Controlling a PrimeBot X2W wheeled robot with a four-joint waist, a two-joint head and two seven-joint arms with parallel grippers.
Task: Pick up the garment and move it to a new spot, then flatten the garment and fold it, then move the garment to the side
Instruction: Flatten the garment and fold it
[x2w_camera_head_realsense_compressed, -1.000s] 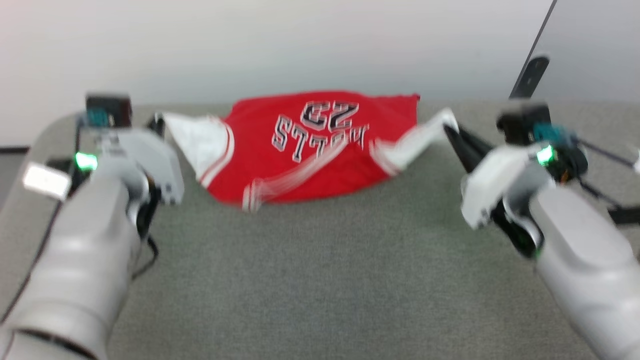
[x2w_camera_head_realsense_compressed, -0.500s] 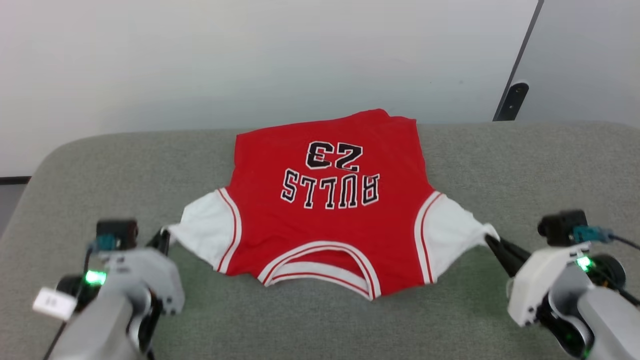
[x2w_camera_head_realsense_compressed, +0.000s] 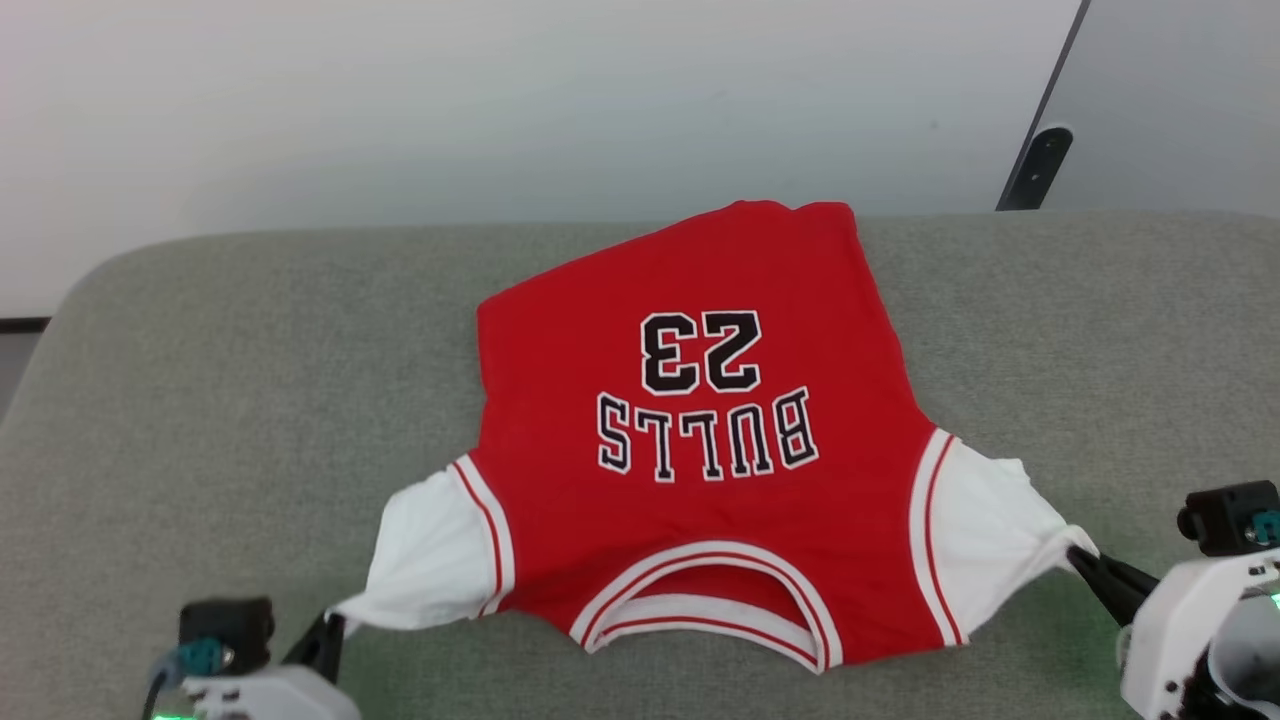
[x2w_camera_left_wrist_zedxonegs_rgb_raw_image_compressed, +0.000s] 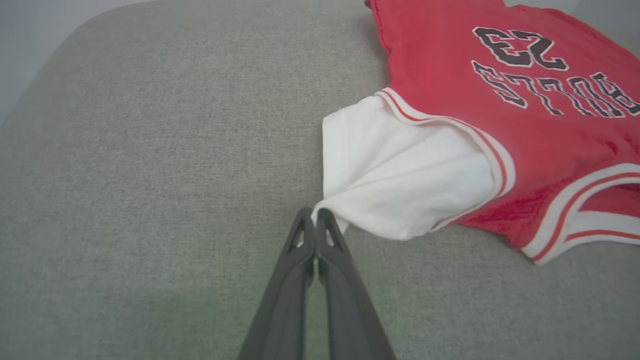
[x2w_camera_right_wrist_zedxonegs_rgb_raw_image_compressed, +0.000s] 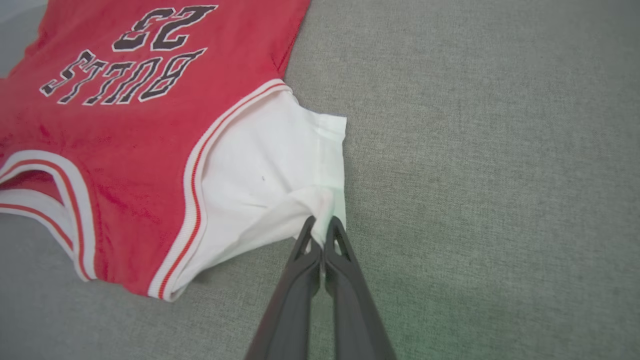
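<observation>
- Two grippers flank the garment (x2w_camera_head_realsense_compressed: 690, 450) in the head view. It lies spread, print side up, on a grey fabric surface (x2w_camera_head_realsense_compressed: 250, 400), with the neckline toward the robot and the hem toward the wall (x2w_camera_head_realsense_compressed: 400, 100). The left gripper (x2w_camera_head_realsense_compressed: 325, 632) and right gripper (x2w_camera_head_realsense_compressed: 1088, 568) each meet a white sleeve tip.
- Left wrist view: the left gripper's fingers are pressed together, pinching the corner of the left-hand sleeve (x2w_camera_left_wrist_zedxonegs_rgb_raw_image_compressed: 400, 180), which is drawn to a point.
- Right wrist view: the right gripper's fingers are likewise closed on the cuff corner of the right-hand sleeve (x2w_camera_right_wrist_zedxonegs_rgb_raw_image_compressed: 260, 185), bunching it.
</observation>
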